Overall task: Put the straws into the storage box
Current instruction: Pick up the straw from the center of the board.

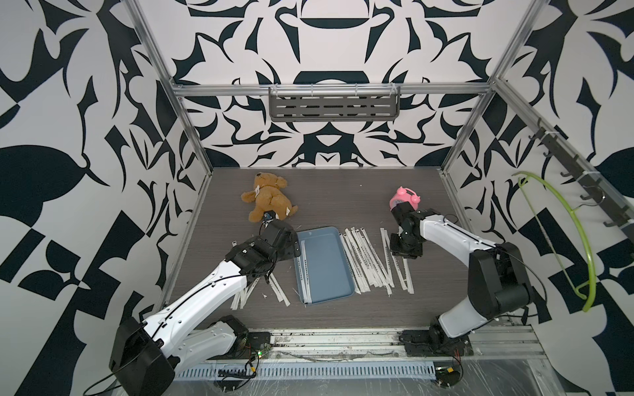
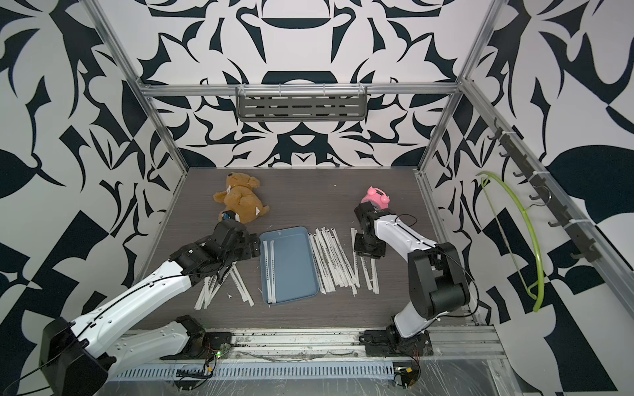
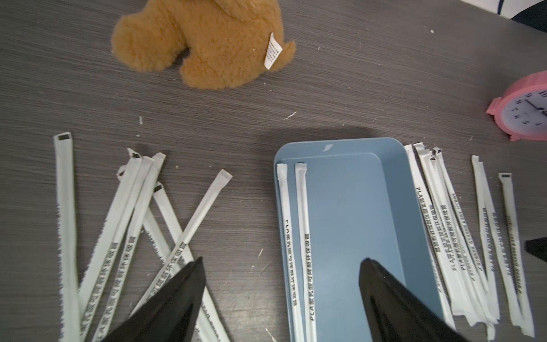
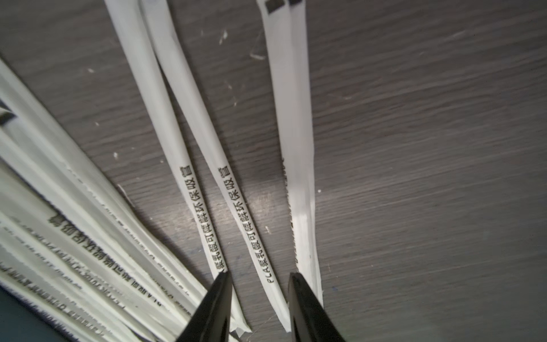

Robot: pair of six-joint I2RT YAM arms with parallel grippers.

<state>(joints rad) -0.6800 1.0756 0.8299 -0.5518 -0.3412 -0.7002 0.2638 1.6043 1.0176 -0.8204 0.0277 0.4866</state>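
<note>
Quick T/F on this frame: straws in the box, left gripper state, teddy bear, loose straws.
1. Two straws lie in the storage box. True.
2. The left gripper holds a straw. False: its jaws stand wide apart, empty.
3. The teddy bear sits in the box. False: it lies on the table behind the box.
4. Loose straws lie on the table on both sides of the box. True.
</note>
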